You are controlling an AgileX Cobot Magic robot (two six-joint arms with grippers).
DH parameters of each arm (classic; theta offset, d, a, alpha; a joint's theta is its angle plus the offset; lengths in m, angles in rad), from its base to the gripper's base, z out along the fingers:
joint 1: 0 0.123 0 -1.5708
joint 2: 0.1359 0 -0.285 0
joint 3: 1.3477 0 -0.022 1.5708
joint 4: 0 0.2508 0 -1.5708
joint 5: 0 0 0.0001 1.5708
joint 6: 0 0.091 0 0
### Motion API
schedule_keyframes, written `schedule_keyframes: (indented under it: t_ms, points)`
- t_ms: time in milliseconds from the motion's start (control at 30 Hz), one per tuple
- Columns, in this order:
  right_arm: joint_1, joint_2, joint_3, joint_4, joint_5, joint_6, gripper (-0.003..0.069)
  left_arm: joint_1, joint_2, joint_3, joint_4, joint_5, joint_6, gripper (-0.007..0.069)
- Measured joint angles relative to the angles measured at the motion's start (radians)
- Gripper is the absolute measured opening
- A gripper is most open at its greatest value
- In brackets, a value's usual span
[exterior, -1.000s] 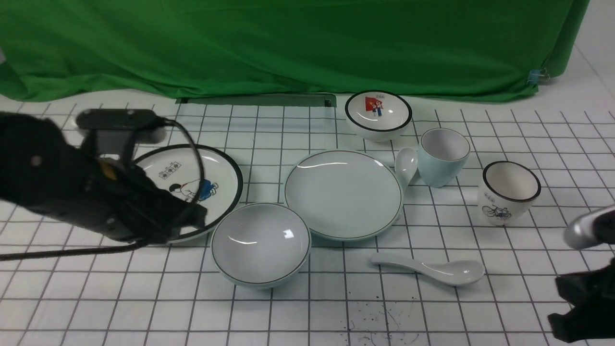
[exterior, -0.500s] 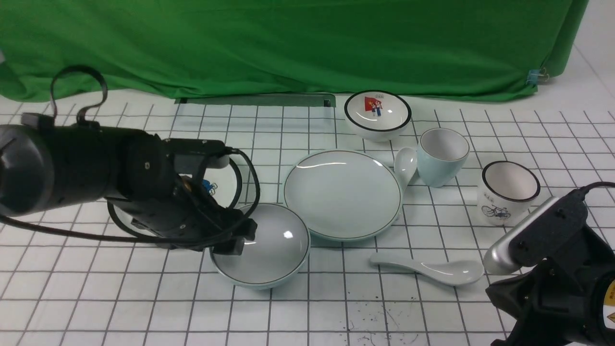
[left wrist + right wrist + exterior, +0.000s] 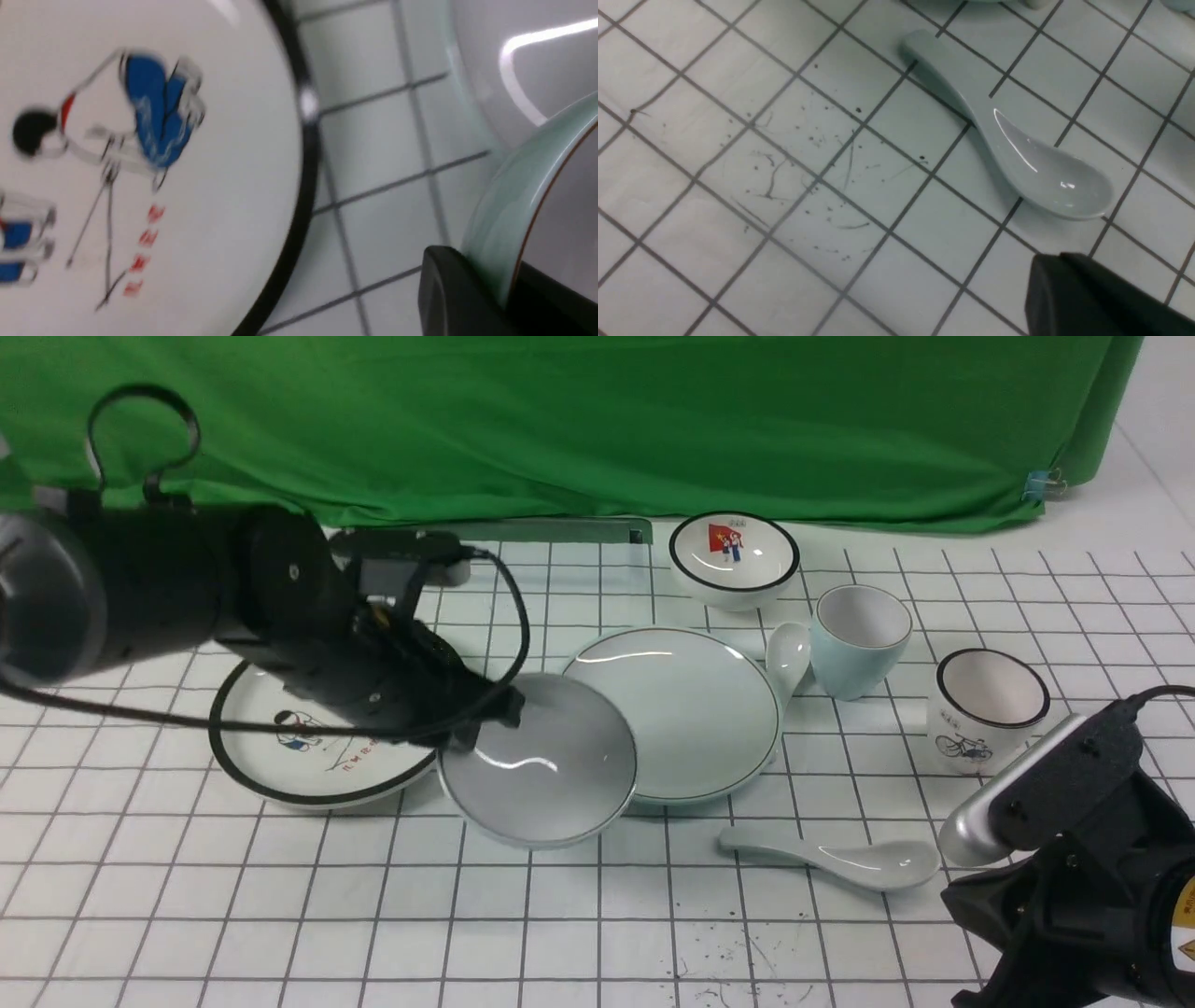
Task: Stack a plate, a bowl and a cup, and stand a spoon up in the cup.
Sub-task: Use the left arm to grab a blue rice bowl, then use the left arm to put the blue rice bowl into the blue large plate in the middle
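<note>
My left gripper (image 3: 487,721) is shut on the left rim of the pale blue-grey bowl (image 3: 541,763). The bowl hangs tilted above the table, and its right edge overlaps the plain plate (image 3: 686,709). In the left wrist view the black fingers (image 3: 448,289) pinch the bowl's green-tinted wall (image 3: 502,219). The pale blue cup (image 3: 857,637) stands upright to the right of the plate. The white spoon (image 3: 840,861) lies flat in front of the plate. My right gripper (image 3: 1057,263) is shut and empty, hovering just short of the spoon's scoop (image 3: 1045,177).
A black-rimmed cartoon plate (image 3: 299,751) lies left of the bowl. A small black-rimmed bowl (image 3: 735,558) sits at the back. A second white spoon (image 3: 789,658) leans by the cup. A bicycle cup (image 3: 988,709) stands at the right, above my right arm (image 3: 1074,887).
My left gripper opened, then shut on the bowl's rim and lifted it up and right, toward the plate. The right arm came in from the lower right and has since held still.
</note>
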Motion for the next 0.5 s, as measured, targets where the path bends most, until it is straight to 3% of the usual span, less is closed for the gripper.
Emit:
schedule_keyframes:
  t_ms: [167,500]
  points:
    - [0.0,0.0,0.0,0.0,-0.003,0.005,0.0027,-0.017,0.076,-0.182,-0.14,0.004,0.145,-0.0009]
    - [0.0,0.0,0.0,0.0,-0.003,0.016,0.0034,-0.03,0.41,-0.503,-0.15,0.094,0.149,-0.0009]
